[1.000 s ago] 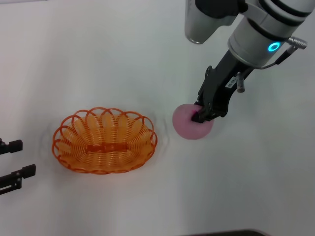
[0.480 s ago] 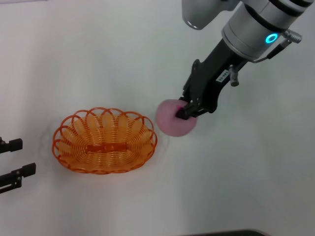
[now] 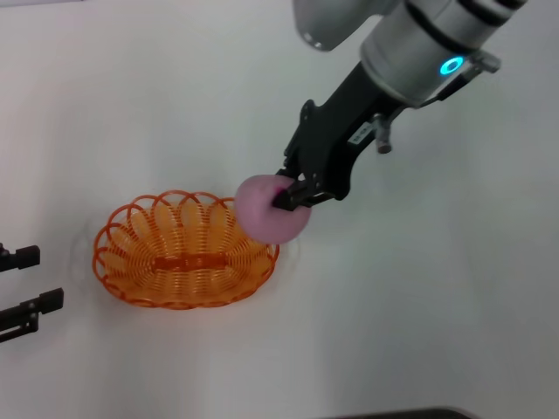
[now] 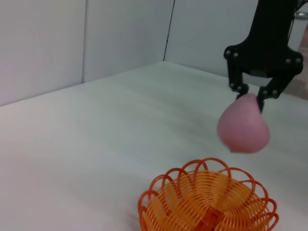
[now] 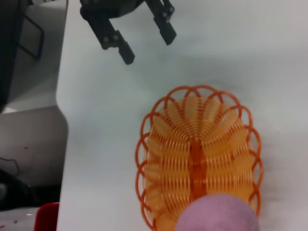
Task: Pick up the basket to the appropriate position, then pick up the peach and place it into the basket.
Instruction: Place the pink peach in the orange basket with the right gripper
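Peach (image 3: 269, 209), round, pale pink and soft-looking, hung gripped in the right pincer (image 3: 288, 192) above the oval orange wire basket's (image 3: 185, 250) right rim; the left pincer (image 3: 22, 301) sat open at the white table's (image 3: 419, 297) edge.

I count one basket (image 3: 185, 250) and one peach (image 3: 269, 209). Of my own tools I count two: the right tool (image 3: 293, 194), with two fingers pinched on that single peach, and the left tool (image 3: 24, 288), with two fingers set apart. There is one desk (image 3: 419, 314) carrying the one basket.
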Motion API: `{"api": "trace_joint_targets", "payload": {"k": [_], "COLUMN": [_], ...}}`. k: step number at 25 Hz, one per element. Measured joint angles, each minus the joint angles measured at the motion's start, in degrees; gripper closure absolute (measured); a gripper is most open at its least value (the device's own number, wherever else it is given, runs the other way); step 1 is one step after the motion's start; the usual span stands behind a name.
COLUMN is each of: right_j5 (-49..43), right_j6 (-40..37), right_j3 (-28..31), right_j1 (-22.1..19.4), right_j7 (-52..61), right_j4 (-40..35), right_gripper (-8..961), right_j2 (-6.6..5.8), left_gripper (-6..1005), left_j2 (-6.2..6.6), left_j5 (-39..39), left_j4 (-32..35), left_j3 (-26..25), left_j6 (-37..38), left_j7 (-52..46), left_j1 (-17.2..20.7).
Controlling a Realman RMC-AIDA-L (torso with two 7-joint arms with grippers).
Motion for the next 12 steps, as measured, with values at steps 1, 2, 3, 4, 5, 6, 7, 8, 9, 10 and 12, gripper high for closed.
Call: {"api": "trace_joint_targets", "payload": {"k": [1, 2, 3, 4, 5, 6, 7, 8, 9, 10, 12], "right_j5": [0.17, 0.29, 0.44, 0.71, 1.01, 1.36, 2.11, 2.11, 2.49, 2.85, 3.09], "right_j6": [1.19, 2.21, 3.38, 4.30, 5.24, 5.89, 6.88, 6.88, 7.37, 7.99, 8.76], "right_j3": [-1.13, -2.08, -3.16, -4.00, -4.82, -5.54, -6.52, -6.52, -6.94, -7.40, -8.03], "right_j1": [0.01, 0.05, 0.11, 0.21, 0.31, 0.37, 0.44, 0.44, 0.45, 0.48, 0.53], "right_j7": [-0.09, -0.13, -0.14, -0.14, -0.15, -0.15, -0.17, -0.17, -0.19, -0.21, -0.23], "right_j4": [0.43, 0.82, 1.28, 1.75, 2.20, 2.47, 2.74, 2.74, 2.84, 2.96, 3.01], "right_gripper": [740, 739, 739, 738, 738, 738, 737, 737, 736, 736, 735], "right_j2": [0.05, 0.09, 0.14, 0.15, 0.15, 0.16, 0.17, 0.17, 0.17, 0.17, 0.19], "left_gripper": [358, 358, 358, 358, 358, 358, 358, 358, 358, 358, 358], "left_j2": [0.00, 0.00, 0.00, 0.00, 0.00, 0.00, 0.00, 0.00, 0.00, 0.00, -0.04], "left_j5": [-0.01, -0.02, -0.04, -0.05, -0.05, -0.06, -0.07, -0.07, -0.08, -0.09, -0.09], "left_j4": [0.02, 0.04, 0.09, 0.11, 0.13, 0.15, 0.17, 0.17, 0.20, 0.22, 0.34], "left_j3": [0.00, 0.00, 0.00, 0.00, 0.00, 0.00, 0.00, 0.00, 0.00, 0.00, 0.00], "left_j6": [0.00, 0.01, 0.02, 0.04, 0.07, 0.10, 0.11, 0.11, 0.12, 0.12, 0.14], "left_j7": [0.00, 0.00, 0.00, 0.00, 0.00, 0.00, 0.00, 0.00, 0.00, 0.00, 0.00], "left_j1": [0.00, -0.02, -0.04, -0.06, -0.08, -0.09, -0.10, -0.10, -0.10, -0.10, -0.10]}}
